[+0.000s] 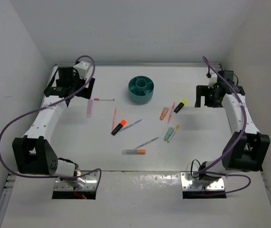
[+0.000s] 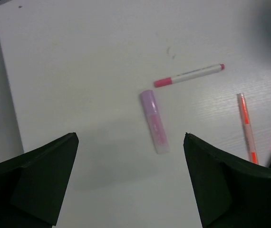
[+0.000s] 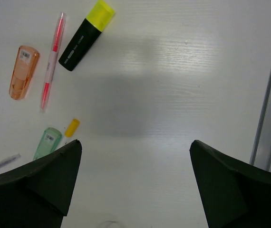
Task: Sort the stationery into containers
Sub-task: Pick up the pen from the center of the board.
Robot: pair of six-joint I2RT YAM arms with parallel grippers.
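As both arms hover over the white table (image 1: 107, 78), the left gripper (image 2: 130, 140) hangs well to the left of the teal cup (image 1: 141, 89), its jaws spread wide and gripping nothing. Under it lie a pale pink marker (image 2: 154, 121) and, just beyond that, a white pen with a pink cap (image 2: 188, 75). The two are close together but not touching, both left of the cup.

A little nearer the cup, and on its near-left side, a thin orange pen (image 2: 246, 127) lies beside a black marker with an orange cap (image 1: 119, 127). A grey pen (image 1: 132, 125) rests next to that marker. On the near side of the cup, farther from it, a second grey pen (image 1: 147, 142) lies at a slant. A clear pen with an orange end (image 1: 133, 152) sits just nearer than that.

The cup itself stands upright toward the far middle of the table, showing a centre tube and ring compartments. All the pens and markers lie outside it.

To the near-right of the cup lie a stubby orange marker (image 3: 24, 71), a thin pink pen (image 3: 52, 59) close alongside it, and a black marker with a yellow cap (image 3: 85, 35). Nearer than those, a stubby green marker (image 3: 47, 142) lies beside a yellow-tipped pen (image 3: 71, 127).

Well to the right of the cup, the right gripper (image 3: 135, 142) hangs over bare table, jaws wide apart and holding nothing.
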